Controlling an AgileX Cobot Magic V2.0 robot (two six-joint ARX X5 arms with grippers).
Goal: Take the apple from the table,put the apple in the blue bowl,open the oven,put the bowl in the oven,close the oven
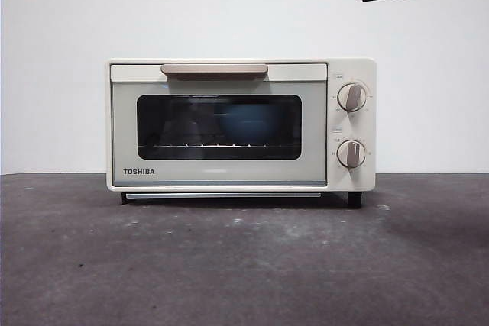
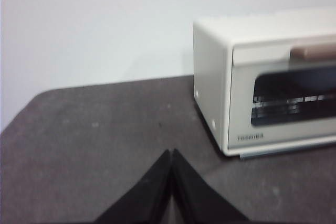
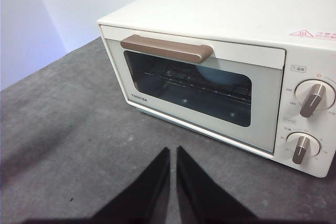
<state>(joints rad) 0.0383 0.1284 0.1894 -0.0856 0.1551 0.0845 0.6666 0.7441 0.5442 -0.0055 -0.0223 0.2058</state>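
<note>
Oven [image 1: 229,124] door shut, blocks cavity; table [image 1: 229,265] in front open.

I see the oven [image 1: 229,124] as a smooth cream shell, satin enamel look. Its door glass [image 1: 219,127] is dark and glossy; wire rack [image 3: 210,85] inside looks metal. Handle [image 1: 214,71] is matt beige; knobs [image 1: 351,97] brushed grey. Tabletop [image 1: 244,265] is rough, matt, speckled grey. Both claws look matt black.
</note>
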